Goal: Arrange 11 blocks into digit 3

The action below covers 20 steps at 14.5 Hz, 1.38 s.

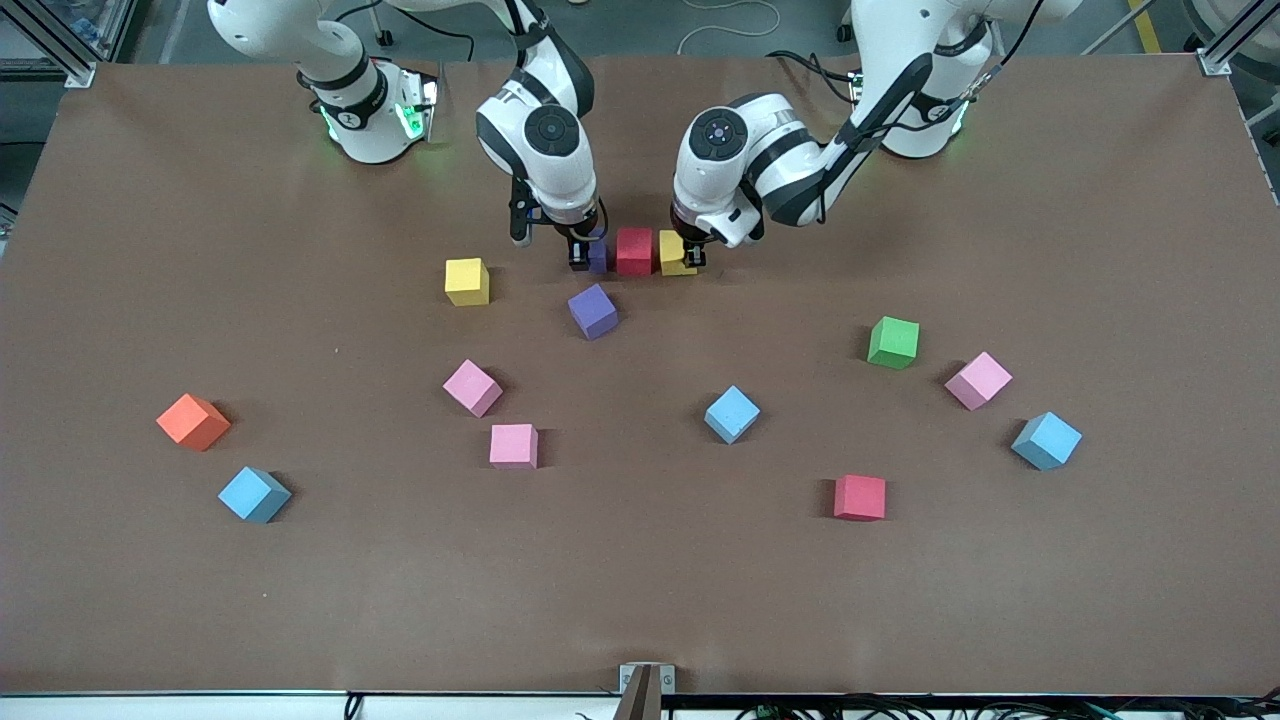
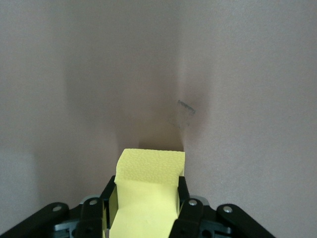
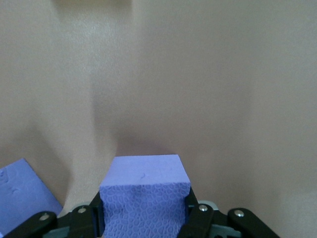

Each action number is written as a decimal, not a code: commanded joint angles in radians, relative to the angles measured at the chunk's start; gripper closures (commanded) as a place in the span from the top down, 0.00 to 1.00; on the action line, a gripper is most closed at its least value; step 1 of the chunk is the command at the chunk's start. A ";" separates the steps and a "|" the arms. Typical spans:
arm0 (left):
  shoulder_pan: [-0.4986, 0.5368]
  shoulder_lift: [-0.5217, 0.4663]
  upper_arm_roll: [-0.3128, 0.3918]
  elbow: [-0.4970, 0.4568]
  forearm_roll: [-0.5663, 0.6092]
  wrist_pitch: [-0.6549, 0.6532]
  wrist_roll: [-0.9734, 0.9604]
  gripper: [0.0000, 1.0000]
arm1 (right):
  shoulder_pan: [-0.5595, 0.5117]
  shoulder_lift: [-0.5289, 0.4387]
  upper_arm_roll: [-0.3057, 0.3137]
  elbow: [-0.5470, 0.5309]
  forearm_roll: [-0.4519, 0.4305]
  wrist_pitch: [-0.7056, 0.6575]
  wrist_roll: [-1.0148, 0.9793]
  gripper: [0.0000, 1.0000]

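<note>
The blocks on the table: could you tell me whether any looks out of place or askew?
Mostly loose scatter. The orange cube is the only one of its colour, lying toward the right arm's end. The loose purple cube sits twisted just nearer the camera than the row of three cubes at the pincers.

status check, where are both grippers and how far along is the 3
Left gripper shut on yellow block, right gripper shut on purple block, both flanking the red block. First bar only. Nothing in the way.
</note>
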<state>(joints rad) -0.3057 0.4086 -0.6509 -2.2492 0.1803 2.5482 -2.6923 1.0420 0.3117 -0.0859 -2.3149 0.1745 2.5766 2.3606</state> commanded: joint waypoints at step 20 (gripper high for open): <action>-0.015 0.030 0.002 0.007 -0.005 0.049 -0.015 0.28 | 0.032 0.047 -0.003 0.049 0.022 0.017 0.049 0.01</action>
<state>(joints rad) -0.3159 0.4251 -0.6506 -2.2491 0.1803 2.5762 -2.6931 1.0517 0.3309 -0.0840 -2.2848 0.1749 2.5781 2.3916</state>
